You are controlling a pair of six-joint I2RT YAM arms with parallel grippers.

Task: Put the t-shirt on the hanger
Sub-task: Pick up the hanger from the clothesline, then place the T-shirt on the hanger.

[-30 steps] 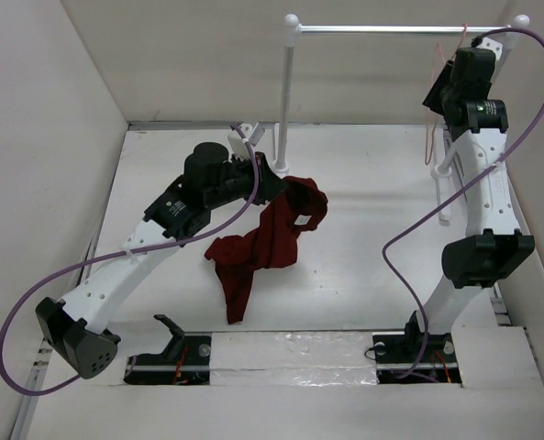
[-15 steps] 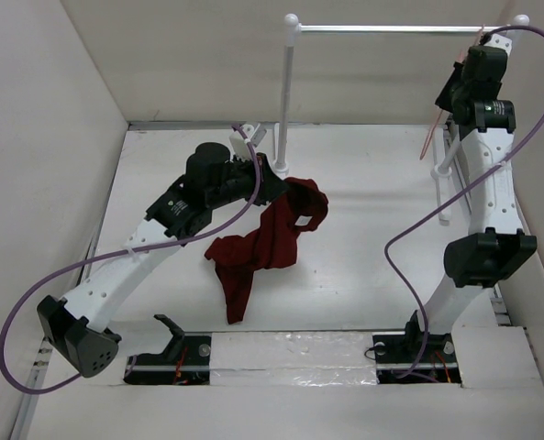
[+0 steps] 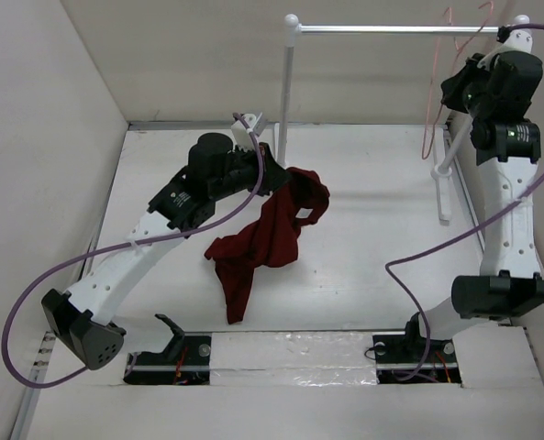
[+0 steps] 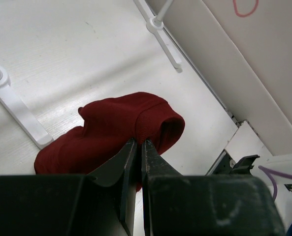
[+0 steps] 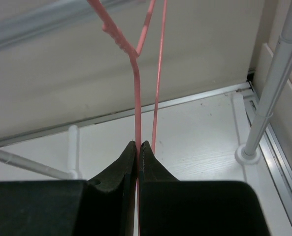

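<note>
One t-shirt [image 3: 270,234]: pinched by closed left end effector [image 4: 138,143], beside rack [image 3: 391,29].
One hanger [image 5: 136,98]: clamped in right end effector [image 5: 138,144], near rack.

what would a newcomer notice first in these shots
The dark red t-shirt stands out, crumpled on the white table, one fold pinched in the left gripper. At the far right, the right gripper is shut on a thin pink hanger, held up by the silver bar.
</note>
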